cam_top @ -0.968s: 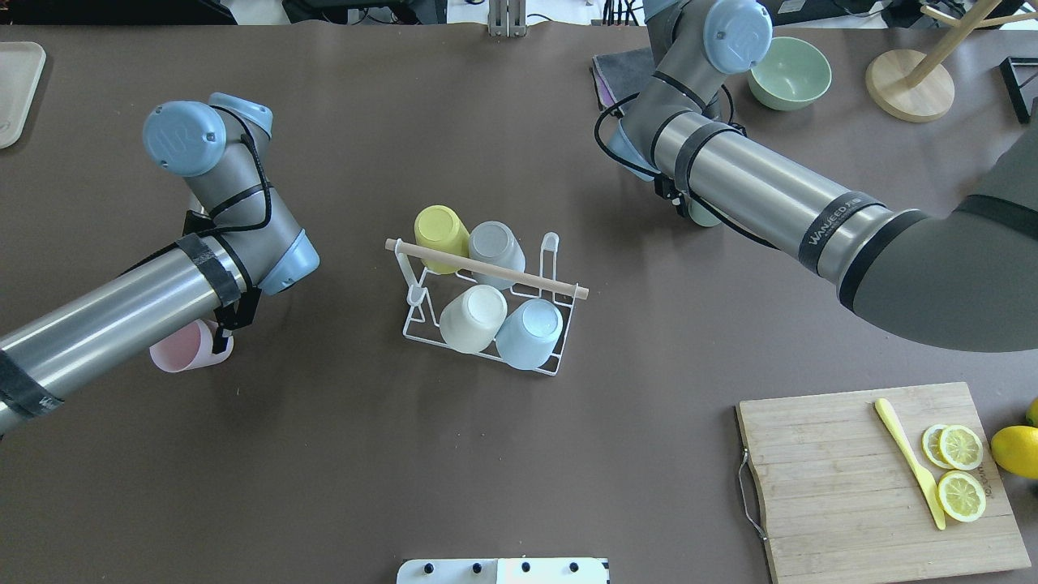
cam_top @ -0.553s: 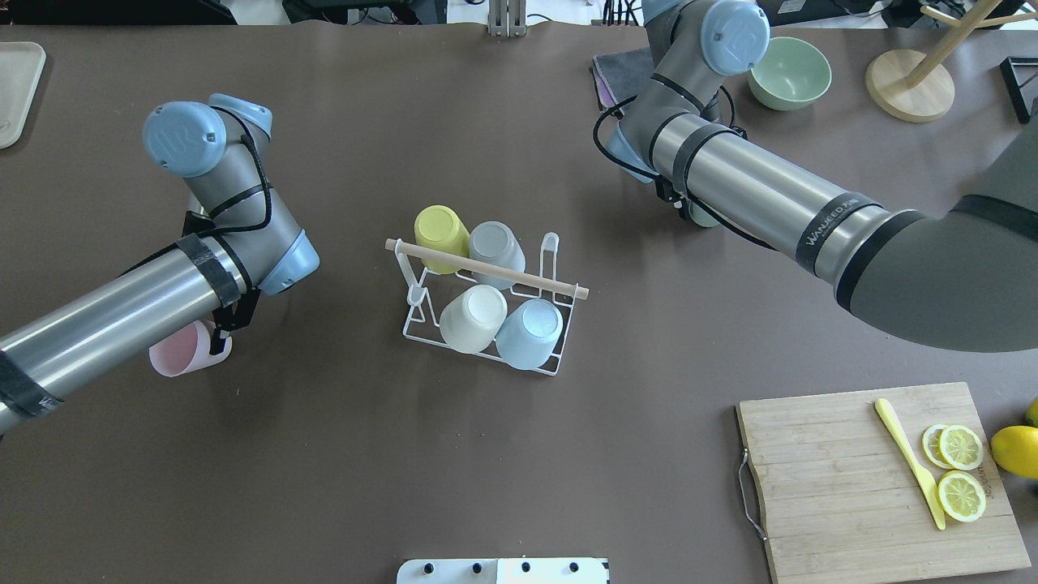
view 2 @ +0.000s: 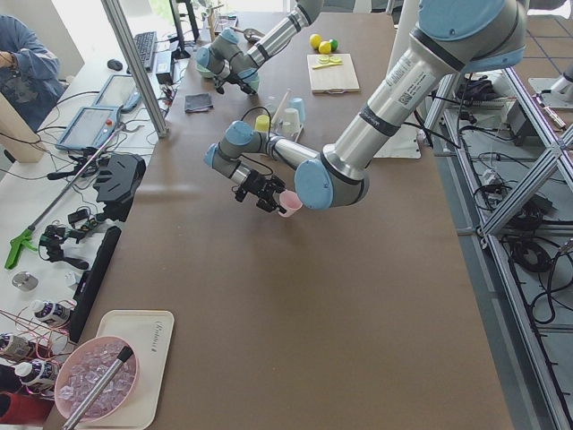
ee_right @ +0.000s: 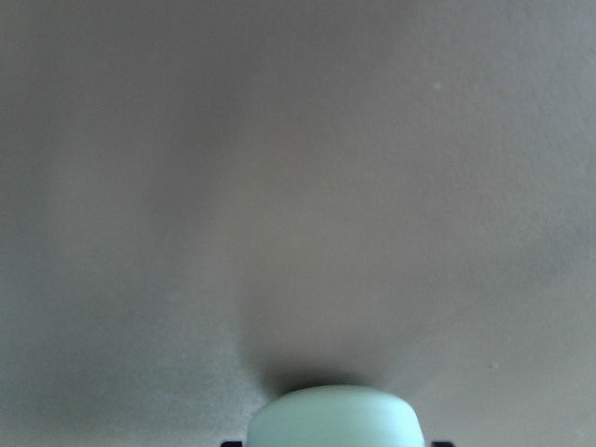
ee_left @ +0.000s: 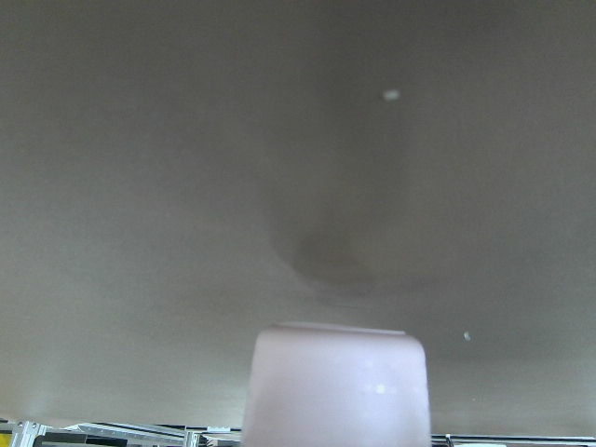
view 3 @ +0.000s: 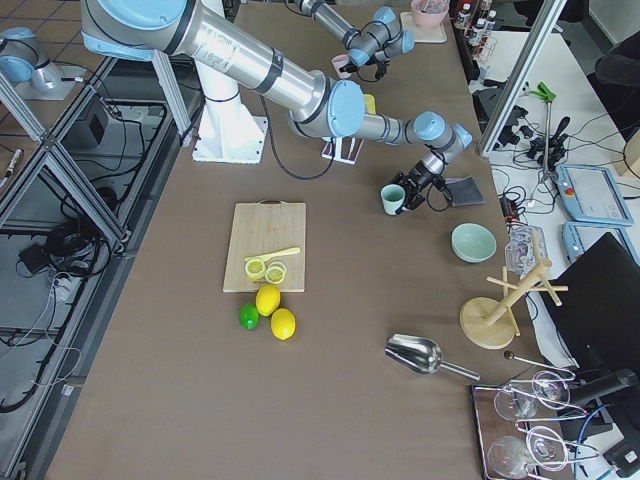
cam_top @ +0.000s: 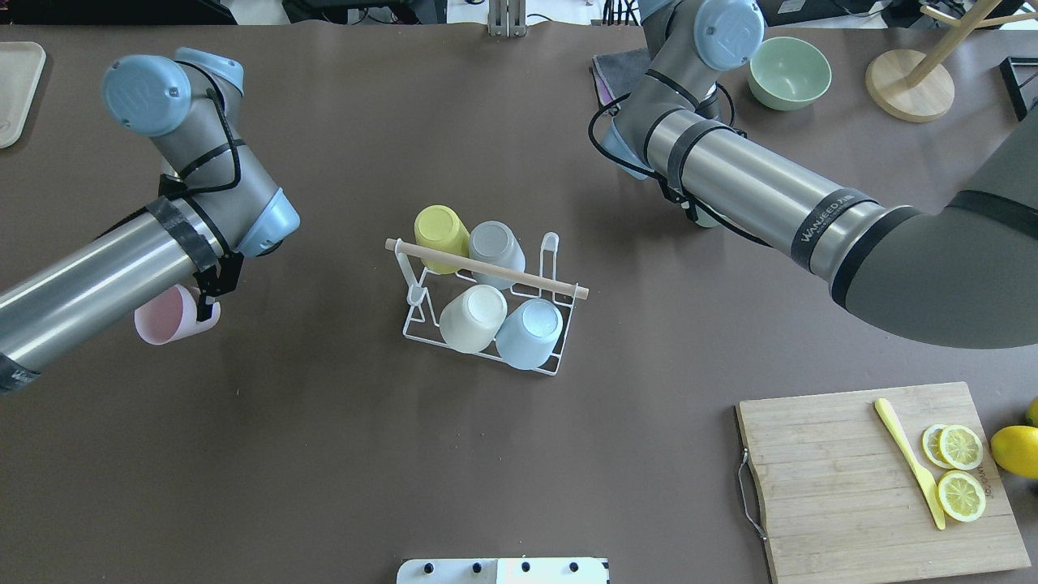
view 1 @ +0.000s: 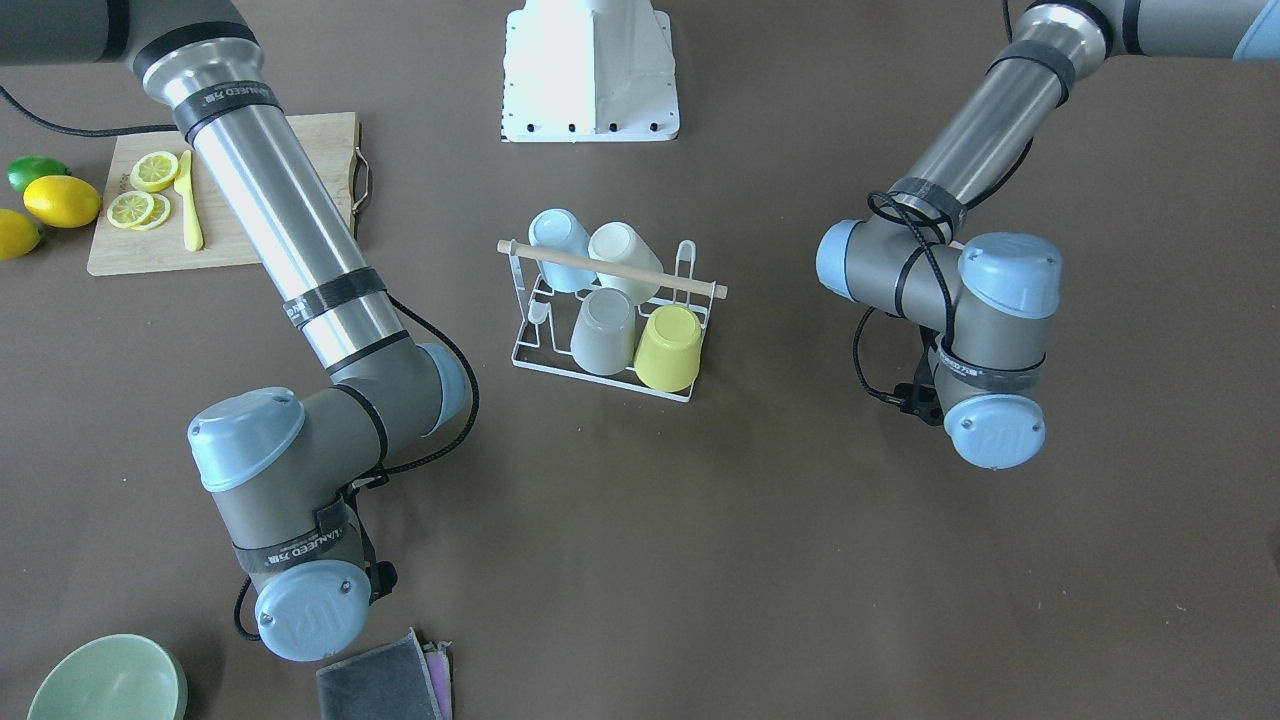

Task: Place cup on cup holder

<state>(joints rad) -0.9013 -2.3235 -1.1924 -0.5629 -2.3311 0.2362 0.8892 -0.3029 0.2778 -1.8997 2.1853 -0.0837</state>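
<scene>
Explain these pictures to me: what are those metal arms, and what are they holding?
These are two robot arms at a brown table, caught at one instant by six cameras: one above and behind the robot, one facing it, one at each table end, one on each wrist. In the middle stands a white wire cup holder with a wooden rod handle, carrying four upturned cups: a yellow cup, a grey cup, a cream cup and a light blue cup. The left gripper holds a pink handleless cup; the right gripper holds a pale green cup. Both wrist pictures show those cups close up. A bamboo cutting board with lemon slices sits aside.
</scene>
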